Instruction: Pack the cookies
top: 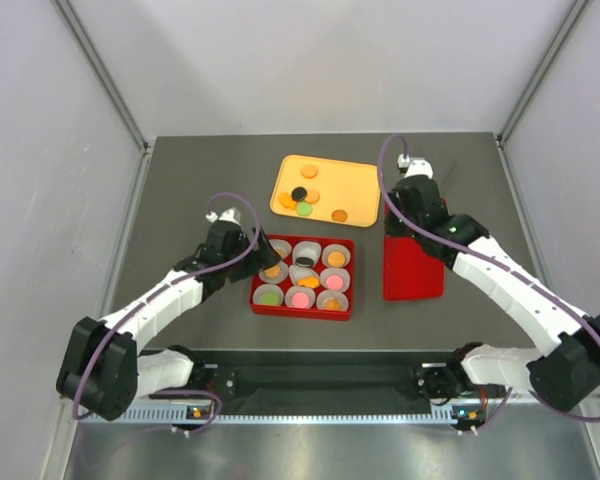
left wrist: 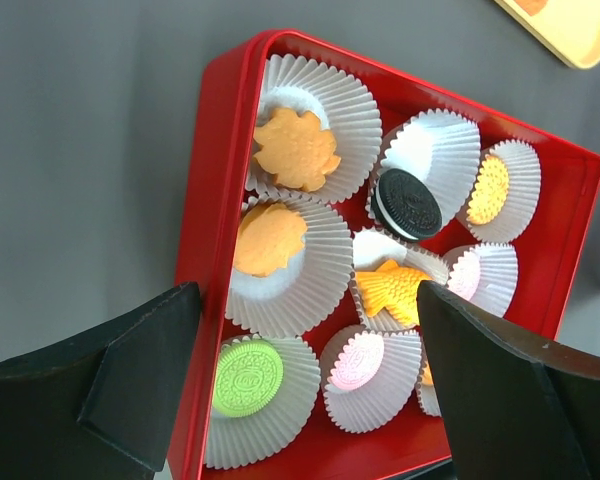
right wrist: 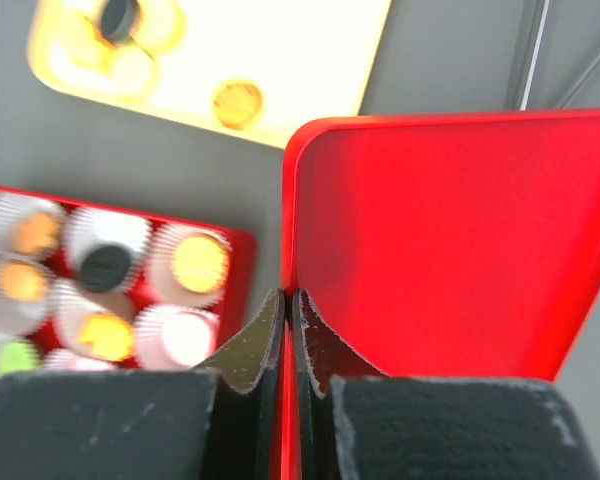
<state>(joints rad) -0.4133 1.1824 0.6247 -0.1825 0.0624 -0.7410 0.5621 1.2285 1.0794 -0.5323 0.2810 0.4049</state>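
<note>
A red box [top: 300, 313] holds several white paper cups, each with a cookie; the left wrist view shows orange [left wrist: 295, 150], black [left wrist: 408, 203], green [left wrist: 247, 377] and pink ones. More cookies [top: 302, 200] lie on a yellow tray [top: 355, 185] behind the box. My left gripper [top: 255, 250] is open and empty, hovering over the box's left rim [left wrist: 200, 200], fingers astride it [left wrist: 302, 300]. My right gripper [top: 395, 225] is shut on the left edge of a red lid [top: 415, 270], which fills the right wrist view [right wrist: 440, 240] with the fingertips [right wrist: 290, 300] pinching its rim.
The box [right wrist: 235, 260] and tray [right wrist: 310, 60] lie left of the lid in the right wrist view. One orange cookie [right wrist: 237, 102] sits apart on the tray. White walls enclose the grey table [top: 200, 190] on three sides.
</note>
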